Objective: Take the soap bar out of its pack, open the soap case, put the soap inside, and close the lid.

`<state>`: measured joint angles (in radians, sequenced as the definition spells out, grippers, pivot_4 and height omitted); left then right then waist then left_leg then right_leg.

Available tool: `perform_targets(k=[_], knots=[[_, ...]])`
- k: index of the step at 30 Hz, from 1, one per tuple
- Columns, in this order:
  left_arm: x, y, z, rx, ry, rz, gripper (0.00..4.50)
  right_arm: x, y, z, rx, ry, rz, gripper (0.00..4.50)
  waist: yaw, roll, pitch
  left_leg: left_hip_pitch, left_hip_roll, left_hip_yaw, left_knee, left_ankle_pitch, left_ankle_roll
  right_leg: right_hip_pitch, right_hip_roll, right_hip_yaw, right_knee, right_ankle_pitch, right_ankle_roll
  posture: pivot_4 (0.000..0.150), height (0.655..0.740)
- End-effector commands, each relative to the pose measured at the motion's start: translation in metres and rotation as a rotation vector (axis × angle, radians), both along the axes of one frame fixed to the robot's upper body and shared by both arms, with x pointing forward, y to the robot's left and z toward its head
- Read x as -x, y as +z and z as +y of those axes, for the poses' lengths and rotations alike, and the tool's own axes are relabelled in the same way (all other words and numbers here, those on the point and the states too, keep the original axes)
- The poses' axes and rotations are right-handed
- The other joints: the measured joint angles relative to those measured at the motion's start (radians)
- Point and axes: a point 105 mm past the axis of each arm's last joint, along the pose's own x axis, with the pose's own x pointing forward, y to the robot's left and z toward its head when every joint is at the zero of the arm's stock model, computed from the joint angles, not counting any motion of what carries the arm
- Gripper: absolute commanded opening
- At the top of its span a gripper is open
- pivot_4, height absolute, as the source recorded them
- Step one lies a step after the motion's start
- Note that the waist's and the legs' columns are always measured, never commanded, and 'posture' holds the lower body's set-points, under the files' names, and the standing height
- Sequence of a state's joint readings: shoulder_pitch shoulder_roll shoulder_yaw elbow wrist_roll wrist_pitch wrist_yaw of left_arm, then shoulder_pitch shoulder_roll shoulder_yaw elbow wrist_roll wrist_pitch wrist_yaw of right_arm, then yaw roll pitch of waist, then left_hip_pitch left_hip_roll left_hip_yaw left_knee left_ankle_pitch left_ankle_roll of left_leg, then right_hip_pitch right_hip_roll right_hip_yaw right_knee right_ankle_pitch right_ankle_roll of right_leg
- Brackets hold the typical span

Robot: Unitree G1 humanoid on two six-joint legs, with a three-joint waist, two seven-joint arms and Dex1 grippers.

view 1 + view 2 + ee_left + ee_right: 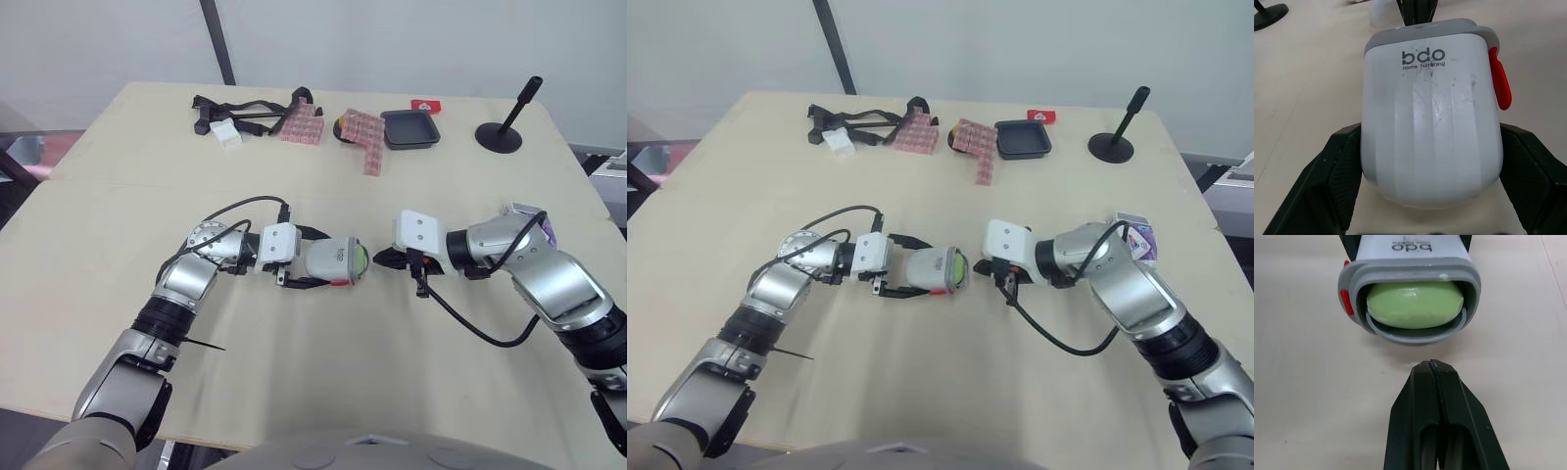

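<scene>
While the left wrist view shows the left gripper [329, 260] clamped on the white soap case [1430, 122], which is held above the table [294, 372], the right wrist view reveals the green soap [1414, 303] seated inside its open mouth, with the right gripper [1434, 368] clenched empty just short of it.

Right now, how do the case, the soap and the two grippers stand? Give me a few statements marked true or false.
1. The left gripper clamps the case from both sides. True.
2. The soap lies loose on the table. False: it sits inside the case.
3. The right gripper is shut and holds nothing. True.
4. The case is closed. False: the end that faces the right gripper is open, with the soap showing.
5. The right gripper touches the soap. False: it sits just short of the opening, with bare table between.
</scene>
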<state>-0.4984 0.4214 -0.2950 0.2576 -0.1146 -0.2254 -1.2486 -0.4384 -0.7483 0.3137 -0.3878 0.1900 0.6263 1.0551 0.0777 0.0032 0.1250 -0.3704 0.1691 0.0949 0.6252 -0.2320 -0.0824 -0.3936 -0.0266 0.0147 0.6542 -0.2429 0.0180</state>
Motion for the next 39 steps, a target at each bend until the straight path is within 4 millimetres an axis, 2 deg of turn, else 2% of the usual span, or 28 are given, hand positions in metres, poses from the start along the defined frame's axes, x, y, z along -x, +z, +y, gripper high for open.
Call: perform_targets(k=[1, 21, 27, 32, 36, 39], knots=[[0.000, 0.009, 0.000, 0.016, -0.013, -0.039, 3.45, 0.005, 0.015, 0.002, -0.041, 0.035, -0.041, 0.02, 0.000, 0.000, 0.000, 0.000, 0.000, 0.000, 0.000, 0.000, 0.000, 0.000, 0.000, 0.000, 0.000, 0.000, 0.000, 0.150, 0.7374], [0.000, 0.010, -0.004, 0.023, -0.014, -0.039, 3.45, 0.008, 0.014, 0.021, -0.068, 0.089, -0.042, 0.02, 0.000, 0.000, 0.000, 0.000, 0.000, 0.000, 0.000, 0.000, 0.000, 0.000, 0.000, 0.000, 0.000, 0.000, 0.000, 0.150, 0.7374], [-0.002, 0.011, 0.001, 0.018, -0.005, -0.044, 3.45, 0.004, 0.012, 0.009, -0.045, 0.058, -0.043, 0.02, 0.000, 0.000, 0.000, 0.000, 0.000, 0.000, 0.000, 0.000, 0.000, 0.000, 0.000, 0.000, 0.000, 0.000, 0.000, 0.150, 0.7374], [-0.005, 0.013, 0.006, 0.020, 0.005, -0.048, 3.45, -0.001, 0.010, -0.009, -0.028, 0.001, -0.034, 0.02, 0.001, 0.000, 0.000, 0.000, 0.000, 0.000, 0.000, 0.000, 0.000, 0.000, 0.000, 0.000, 0.000, 0.000, 0.000, 0.150, 0.7374], [-0.004, 0.012, 0.008, 0.020, 0.008, -0.047, 3.45, 0.000, 0.007, -0.024, -0.026, -0.049, -0.002, 1.12, 0.002, 0.000, 0.000, 0.000, 0.000, 0.000, 0.000, 0.000, 0.000, 0.000, 0.000, 0.000, 0.000, 0.000, 0.000, 0.150, 0.7374], [-0.003, 0.011, 0.009, 0.021, 0.008, -0.047, 3.45, 0.003, 0.005, -0.032, -0.030, -0.071, 0.031, 2.22, 0.000, 0.000, 0.000, -0.001, 0.000, 0.000, 0.000, 0.000, 0.000, 0.000, 0.000, 0.000, -0.001, 0.000, 0.000, 0.150, 0.7374]])
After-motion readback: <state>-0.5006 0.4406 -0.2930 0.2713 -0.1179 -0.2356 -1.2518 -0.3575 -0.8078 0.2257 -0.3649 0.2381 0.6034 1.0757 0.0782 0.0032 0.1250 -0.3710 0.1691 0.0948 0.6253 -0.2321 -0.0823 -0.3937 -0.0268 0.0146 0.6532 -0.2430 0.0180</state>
